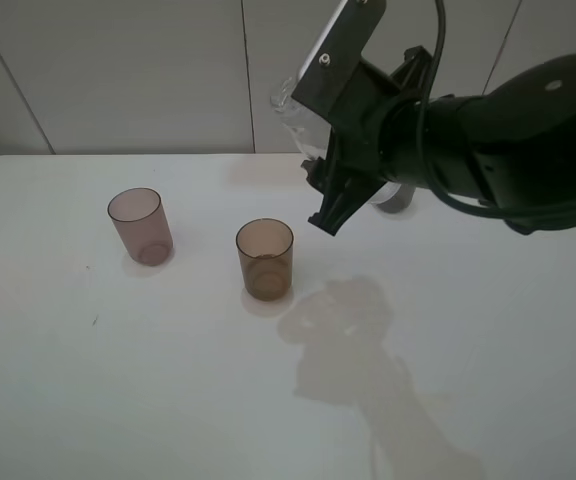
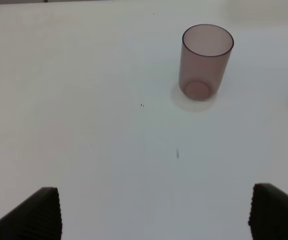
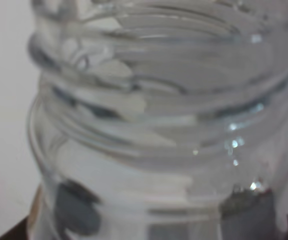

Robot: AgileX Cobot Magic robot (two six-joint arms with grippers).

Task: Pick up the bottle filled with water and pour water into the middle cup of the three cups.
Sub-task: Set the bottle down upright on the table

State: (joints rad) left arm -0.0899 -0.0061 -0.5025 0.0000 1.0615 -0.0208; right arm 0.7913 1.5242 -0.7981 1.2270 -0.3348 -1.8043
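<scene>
The clear bottle (image 1: 290, 108) is held up in the air at the back of the table, mostly hidden behind my right arm. Its threaded neck (image 3: 159, 100) fills the right wrist view. My right gripper (image 1: 330, 200) is shut on the bottle, with a dark pad (image 3: 244, 207) on each side of it. The brown-orange middle cup (image 1: 265, 258) stands upright on the table, below and left of that gripper. The pinkish-mauve cup (image 1: 140, 225) stands further left and also shows in the left wrist view (image 2: 206, 62). The dark grey cup (image 1: 394, 200) is mostly hidden behind the arm. My left gripper (image 2: 154, 215) is open and empty above the table.
The white table (image 1: 168, 380) carries the arm's shadow (image 1: 348, 340) to the right of the brown-orange cup. A panelled wall (image 1: 118, 70) runs behind the table's back edge. The bulky right arm (image 1: 508, 150) spans the upper right.
</scene>
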